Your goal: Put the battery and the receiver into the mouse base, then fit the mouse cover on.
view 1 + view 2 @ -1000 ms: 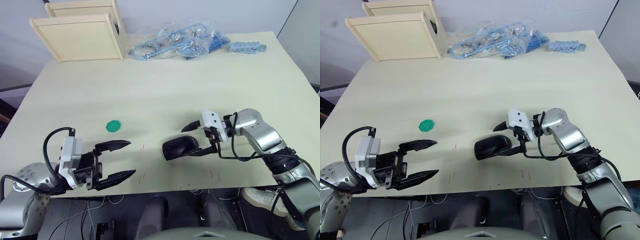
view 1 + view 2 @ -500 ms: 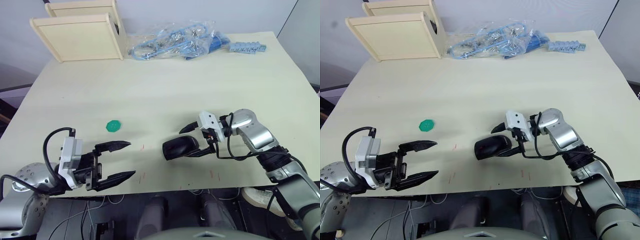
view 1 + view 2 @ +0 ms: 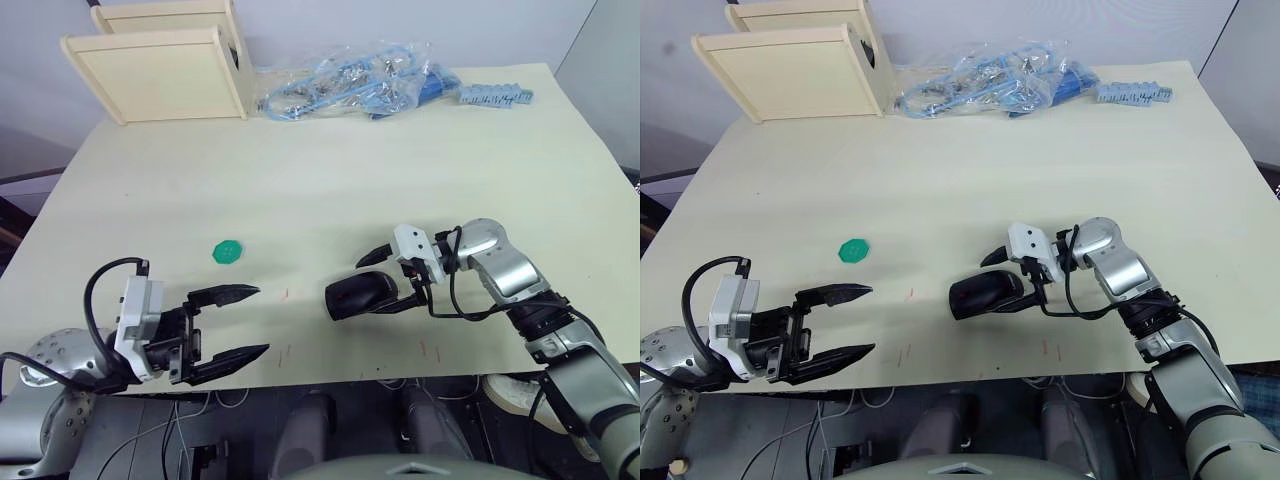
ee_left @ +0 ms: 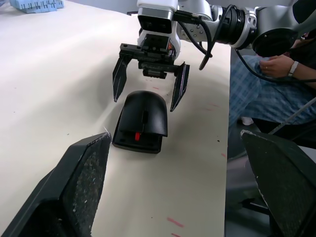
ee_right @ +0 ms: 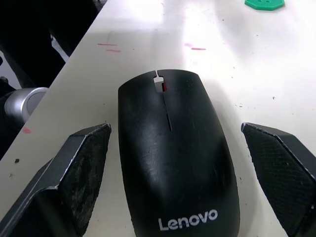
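Straddling the mouse cover with my right gripper, I have both fingers spread wide, one on each side of the shell, neither pressing it. The cover sits askew on the mouse base near the table's front edge, red scroll wheel peeking through the slot. My left gripper hovers well apart to the left, jaws released and grasping nothing. A green disc lies beyond it.
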Controlling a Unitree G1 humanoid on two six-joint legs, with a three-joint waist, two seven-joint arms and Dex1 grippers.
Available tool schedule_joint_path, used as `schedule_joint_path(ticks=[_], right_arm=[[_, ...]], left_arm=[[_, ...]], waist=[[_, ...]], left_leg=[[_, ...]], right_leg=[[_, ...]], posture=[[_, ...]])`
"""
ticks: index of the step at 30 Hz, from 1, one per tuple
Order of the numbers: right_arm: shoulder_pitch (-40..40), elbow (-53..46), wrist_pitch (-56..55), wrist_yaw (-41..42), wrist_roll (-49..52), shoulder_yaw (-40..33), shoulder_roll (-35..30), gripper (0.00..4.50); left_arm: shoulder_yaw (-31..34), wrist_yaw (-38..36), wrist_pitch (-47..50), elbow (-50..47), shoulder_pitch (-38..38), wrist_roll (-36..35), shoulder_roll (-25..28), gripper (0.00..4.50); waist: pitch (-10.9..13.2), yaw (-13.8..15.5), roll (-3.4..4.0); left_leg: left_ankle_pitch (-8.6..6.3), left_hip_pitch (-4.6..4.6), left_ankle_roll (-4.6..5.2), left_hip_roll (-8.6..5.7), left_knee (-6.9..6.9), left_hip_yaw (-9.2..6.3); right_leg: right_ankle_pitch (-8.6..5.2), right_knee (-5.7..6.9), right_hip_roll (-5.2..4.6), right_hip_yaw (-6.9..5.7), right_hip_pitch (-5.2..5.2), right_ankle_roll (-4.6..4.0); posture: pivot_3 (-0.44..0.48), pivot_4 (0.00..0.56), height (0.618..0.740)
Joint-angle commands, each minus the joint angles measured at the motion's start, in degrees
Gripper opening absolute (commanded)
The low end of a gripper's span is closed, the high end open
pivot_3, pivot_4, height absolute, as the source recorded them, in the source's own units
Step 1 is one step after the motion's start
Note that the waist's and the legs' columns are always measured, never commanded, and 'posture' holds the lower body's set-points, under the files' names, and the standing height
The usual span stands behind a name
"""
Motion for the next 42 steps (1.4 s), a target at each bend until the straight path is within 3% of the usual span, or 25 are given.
schedule_joint_path(ticks=[1,9,11,12,13,14,35,42], right_arm=[[-1.17,-0.72,-0.79,0.19,0.41,-1.44,0.15,4.44],[-0.85,-1.16,-0.61,0.22,0.45,-1.5,-0.08,4.44],[-0.76,-1.23,-0.53,0.22,0.42,-1.48,-0.16,3.95],[-0.71,-1.29,-0.49,0.27,0.4,-1.44,-0.21,3.95],[-0.63,-1.35,-0.54,0.28,0.3,-1.36,-0.28,3.26],[-0.55,-1.44,-0.58,0.26,0.17,-1.25,-0.33,2.92],[-0.7,-1.92,1.19,-1.14,-0.77,-1.09,-0.09,2.92],[-1.37,-2.29,6.8,-2.24,-0.21,-1.17,0.66,2.92]], left_arm=[[1.9,-0.04,-0.22,-1.66,0.16,-0.89,0.52,4.5],[1.75,-0.12,-0.21,-1.31,-0.12,-0.83,0.51,4.5],[1.6,-0.1,-0.23,-1.2,-0.26,-0.76,0.47,4.5],[1.53,-0.09,-0.24,-1.15,-0.33,-0.73,0.45,4.5],[1.48,-0.09,-0.25,-1.11,-0.39,-0.71,0.45,4.5],[1.46,-0.11,-0.27,-1.07,-0.44,-0.69,0.44,4.5],[1.32,0.01,-0.4,-1.26,-0.23,-0.57,0.19,4.5],[1.17,0.18,-0.29,-1.3,-0.33,-0.57,0.16,4.5]], waist=[[0.0,0.0,0.0],[0.0,0.0,0.0],[0.0,0.0,0.0],[0.0,0.0,0.0],[0.0,-0.01,0.0],[0.0,0.0,0.0],[0.0,-0.01,0.0],[0.0,-0.06,0.0]], left_leg=[[0.0,0.0,0.0,0.0,0.0,0.0],[0.0,0.0,0.0,0.0,0.0,0.0],[0.0,0.0,0.0,0.0,0.0,0.0],[0.0,0.0,0.0,0.0,0.0,0.0],[0.0,0.0,0.0,0.0,0.0,0.0],[0.0,0.0,0.0,0.0,0.0,0.0],[0.01,0.04,-0.02,0.0,0.0,0.0],[0.01,0.07,-0.02,0.01,0.0,0.01]], right_leg=[[0.0,0.0,0.0,0.0,0.0,0.0],[0.0,0.0,0.0,0.0,0.0,0.0],[0.0,0.0,0.0,0.0,0.0,0.0],[0.0,0.0,0.0,0.0,0.0,0.0],[0.0,0.0,0.0,0.0,0.0,0.0],[0.0,0.0,0.0,0.0,0.0,0.0],[0.01,0.04,0.01,0.01,0.01,-0.02],[0.02,0.05,0.03,0.02,0.02,-0.03]], posture=[[0.0,0.15,0.74],[0.0,0.15,0.74],[0.0,0.15,0.74],[0.0,0.15,0.74],[0.0,0.15,0.74],[0.0,0.15,0.74],[0.0,0.15,0.74],[0.0,0.15,0.74]])
